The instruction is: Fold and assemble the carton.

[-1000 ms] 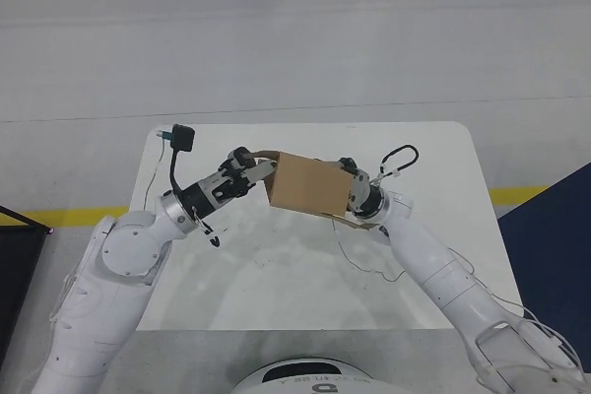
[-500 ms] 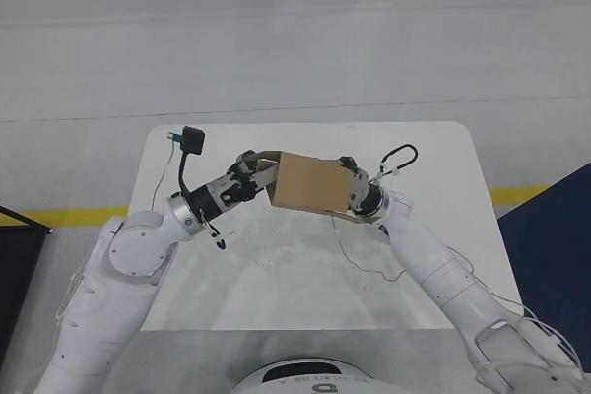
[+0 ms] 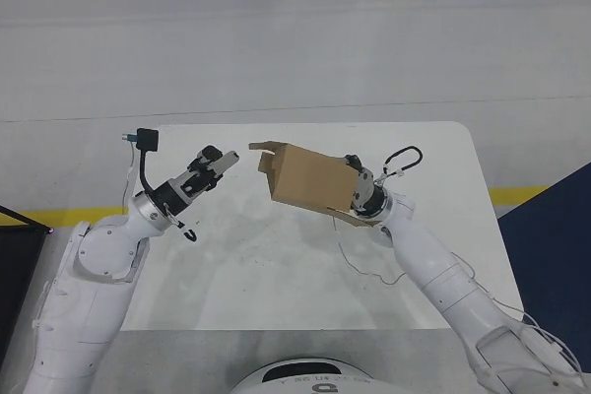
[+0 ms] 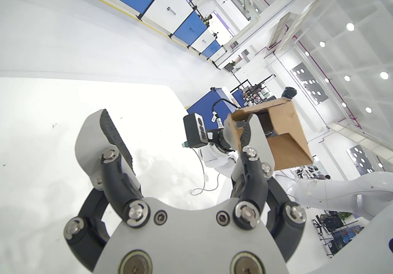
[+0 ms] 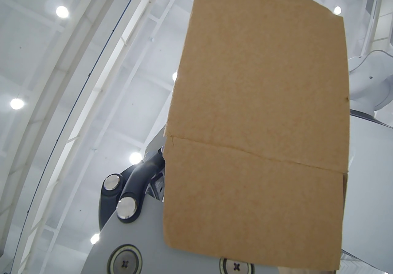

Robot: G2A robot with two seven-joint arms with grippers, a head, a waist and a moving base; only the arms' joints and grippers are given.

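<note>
While aloft, carton (image 3: pixel 310 179) in right hand (image 3: pixel 357 193)

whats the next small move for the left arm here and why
Probably bring the open left gripper to the open end of the carton and press its loose flap inward: the right gripper holds it aloft, that end is unfolded, and the left gripper is apart from it.

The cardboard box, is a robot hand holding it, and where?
Yes. The right gripper holds the carton by the end nearest its own wrist. The left gripper is open, apart from the carton, holding nothing.
</note>
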